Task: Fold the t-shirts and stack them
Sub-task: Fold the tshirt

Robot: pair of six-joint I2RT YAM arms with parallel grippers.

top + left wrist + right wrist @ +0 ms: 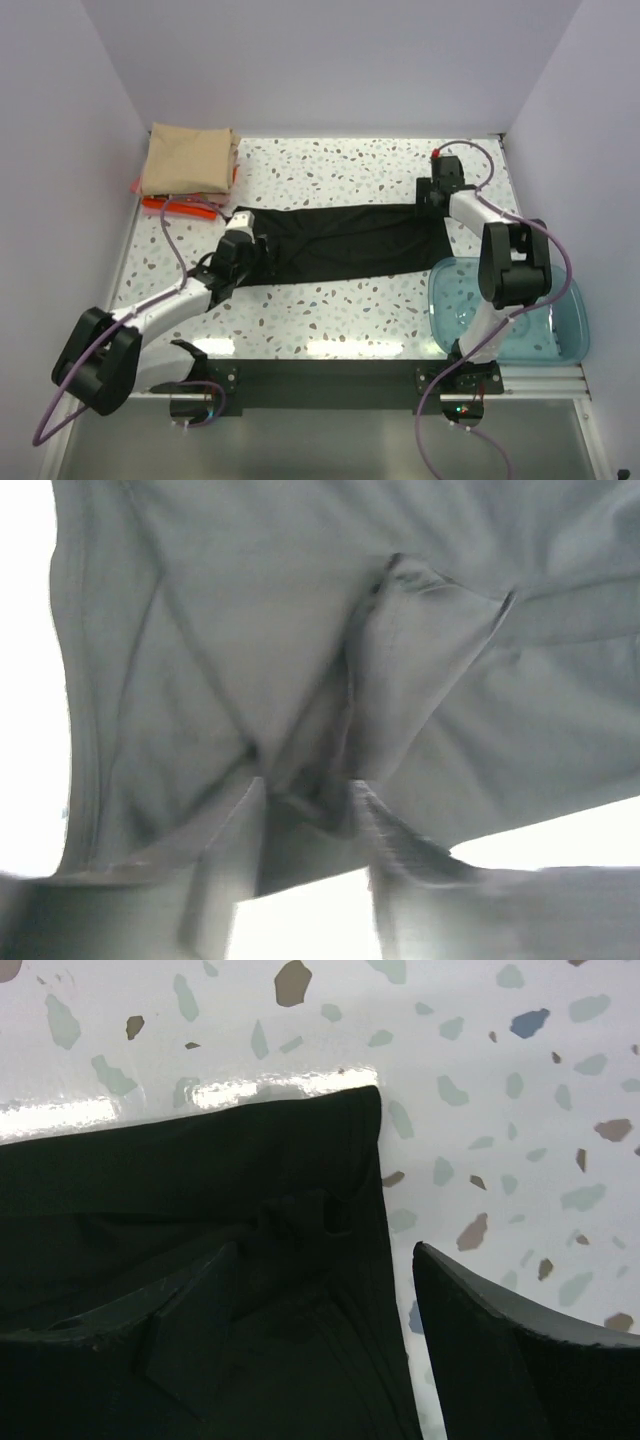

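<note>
The black t-shirt (340, 245) lies stretched in a long band across the middle of the table. My left gripper (238, 235) is at its left end; in the left wrist view the gripper (308, 785) is open at a bunched fold of the black cloth (420, 650). My right gripper (435, 195) is at the shirt's right end. In the right wrist view it (322, 1248) is open, one finger over the shirt (200, 1180) and the other over bare table, straddling the shirt's edge. The tan-beige t-shirt (188, 158) lies folded at the back left on top of the red-orange one (180, 207).
A translucent teal plastic bowl (510, 310) stands at the front right beside the right arm's base. Walls close in the table on the left, back and right. The speckled tabletop (330, 310) shows in front of the black shirt.
</note>
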